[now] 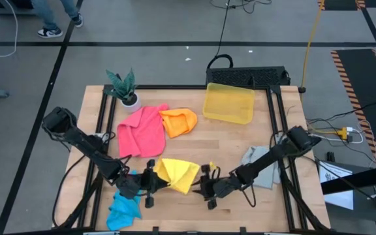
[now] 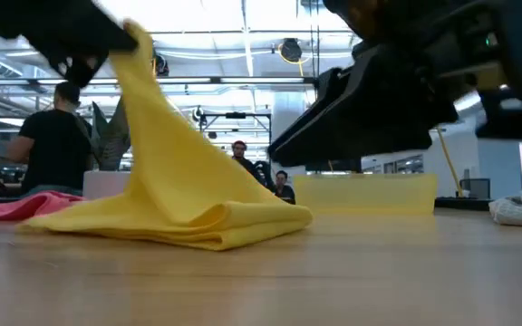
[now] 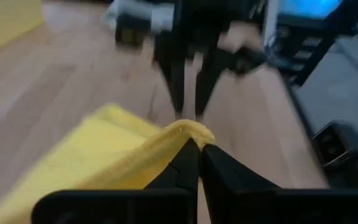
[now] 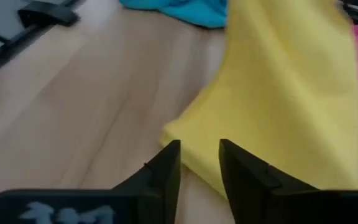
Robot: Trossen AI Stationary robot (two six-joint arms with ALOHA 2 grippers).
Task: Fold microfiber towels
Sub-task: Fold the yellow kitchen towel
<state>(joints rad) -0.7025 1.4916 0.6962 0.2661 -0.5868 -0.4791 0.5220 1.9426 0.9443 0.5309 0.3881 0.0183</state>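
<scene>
Two grippers work at the near edge of the table, with the yellow towel (image 1: 178, 173) between them. The left gripper (image 1: 150, 181) has its fingers pinched tight on a corner of that towel, holding it lifted so the cloth hangs in a slope down to the wood, where the rest lies doubled over on itself. The right gripper (image 1: 209, 183) sits just beside the towel's right edge, fingers apart with nothing between them; its wrist view shows the cloth's folded corner lying just ahead of the tips.

The risk, as I judge it, lies in that one-sided hold: with only the left corner pinched, any pull could drag the whole towel leftward and rumple it rather than lay a clean fold — and the right fingers could close on both layers at once, or miss the edge altogether.

The towel's long axis runs roughly left to right along the near edge, its raised corner at the left end and the doubled part toward the right.

Just left of the left gripper lies the blue towel (image 1: 123, 209), crumpled. Farther back sit the pink towel (image 1: 141, 131) and, touching it, the orange towel (image 1: 179, 121); the grey towel (image 1: 266, 171) lies at the right, partly under the right arm. Farthest off stand a yellow bin (image 1: 228, 102) and a small potted plant (image 1: 125, 87).
</scene>
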